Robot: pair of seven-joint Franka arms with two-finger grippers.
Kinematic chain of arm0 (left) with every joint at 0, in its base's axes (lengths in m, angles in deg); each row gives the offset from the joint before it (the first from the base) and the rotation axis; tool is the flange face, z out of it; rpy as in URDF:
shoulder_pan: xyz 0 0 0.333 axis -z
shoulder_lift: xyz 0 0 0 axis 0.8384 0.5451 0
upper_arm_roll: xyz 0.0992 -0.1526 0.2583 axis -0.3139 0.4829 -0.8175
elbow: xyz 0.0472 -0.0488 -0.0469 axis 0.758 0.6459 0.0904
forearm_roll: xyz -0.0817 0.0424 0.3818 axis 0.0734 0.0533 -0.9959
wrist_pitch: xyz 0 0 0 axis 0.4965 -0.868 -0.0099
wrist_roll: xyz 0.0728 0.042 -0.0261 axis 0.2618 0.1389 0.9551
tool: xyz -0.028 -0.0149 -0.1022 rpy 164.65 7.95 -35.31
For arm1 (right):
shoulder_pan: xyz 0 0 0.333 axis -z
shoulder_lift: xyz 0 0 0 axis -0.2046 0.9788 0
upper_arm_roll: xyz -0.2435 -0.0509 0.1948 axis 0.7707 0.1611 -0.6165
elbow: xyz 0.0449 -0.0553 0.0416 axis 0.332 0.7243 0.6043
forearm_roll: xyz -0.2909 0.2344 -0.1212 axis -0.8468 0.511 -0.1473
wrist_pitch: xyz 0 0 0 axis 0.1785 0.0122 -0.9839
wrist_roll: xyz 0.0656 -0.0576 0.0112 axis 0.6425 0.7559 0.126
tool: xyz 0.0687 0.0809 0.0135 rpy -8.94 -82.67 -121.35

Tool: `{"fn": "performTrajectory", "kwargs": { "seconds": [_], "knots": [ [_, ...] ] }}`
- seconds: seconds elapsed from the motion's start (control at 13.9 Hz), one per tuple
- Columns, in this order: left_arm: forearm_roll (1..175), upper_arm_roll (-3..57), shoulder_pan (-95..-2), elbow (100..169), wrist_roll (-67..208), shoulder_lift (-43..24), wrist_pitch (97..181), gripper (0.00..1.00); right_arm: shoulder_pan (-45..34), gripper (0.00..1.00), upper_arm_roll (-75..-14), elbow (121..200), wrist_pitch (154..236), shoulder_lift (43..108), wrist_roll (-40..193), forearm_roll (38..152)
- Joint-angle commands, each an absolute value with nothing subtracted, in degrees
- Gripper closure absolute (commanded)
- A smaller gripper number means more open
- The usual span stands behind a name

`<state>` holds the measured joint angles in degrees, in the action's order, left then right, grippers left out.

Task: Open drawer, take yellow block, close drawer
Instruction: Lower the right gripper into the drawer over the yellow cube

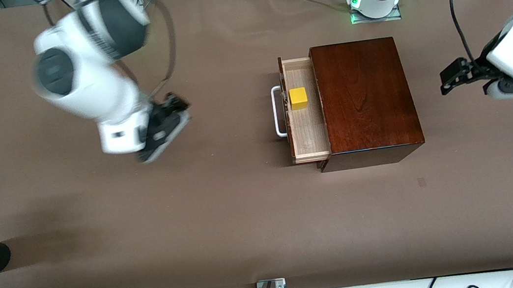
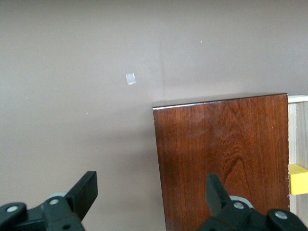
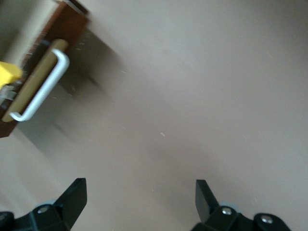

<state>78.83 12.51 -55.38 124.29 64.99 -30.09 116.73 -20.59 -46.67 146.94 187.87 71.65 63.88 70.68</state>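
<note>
Yellow block [image 1: 298, 98] sits in the open drawer [image 1: 306, 127], well apart from the empty, spread right gripper [image 1: 162, 126].

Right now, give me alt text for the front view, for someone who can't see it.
A wooden box sits on a brown table, its drawer pulled open with a yellow block inside. The right gripper is open over bare table off the drawer's handle; the left gripper, also open, waits beside the box.

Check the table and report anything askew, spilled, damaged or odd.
Nothing stands out. The drawer is pulled open squarely from the box, with the yellow block sitting flat inside. The right gripper is open over bare table toward the right arm's end; the left gripper is open beside the box.
</note>
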Motion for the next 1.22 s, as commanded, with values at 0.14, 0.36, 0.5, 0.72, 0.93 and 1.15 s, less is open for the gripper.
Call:
{"fn": "performTrajectory", "kwargs": {
  "seconds": [0.14, 0.36, 0.5, 0.72, 0.93, 1.15],
  "knots": [
    [78.71, 9.74, -53.63, 133.15, 66.64, -36.31, 121.28, 0.0, -32.55, 0.0, -46.09, 139.16, 191.55, 79.52, 63.39, 67.21],
    [78.98, 9.91, -53.89, 132.44, 66.56, -35.43, 120.4, 0.0, -38.01, 0.0, -46.09, 131.95, 193.66, 85.67, 63.3, 65.35],
    [78.8, 10.26, -53.81, 131.92, 66.38, -35.52, 120.14, 0.0, -40.82, 0.0, -46.0, 127.81, 193.75, 89.71, 62.78, 63.61],
    [78.8, 10.18, -53.98, 131.3, 65.85, -35.43, 118.29, 0.0, -44.61, 0.0, -46.09, 124.89, 196.73, 94.21, 61.37, 55.96],
    [78.8, 10.09, -54.07, 131.21, 65.77, -35.34, 118.29, 0.0, -45.76, 0.0, -46.09, 124.72, 199.8, 97.46, 58.21, 54.63],
    [78.8, 10.18, -53.98, 131.12, 65.68, -35.34, 118.29, 0.0, -47.08, 0.0, -46.09, 121.74, 199.55, 100.1, 57.77, 52.71]
  ]
}}
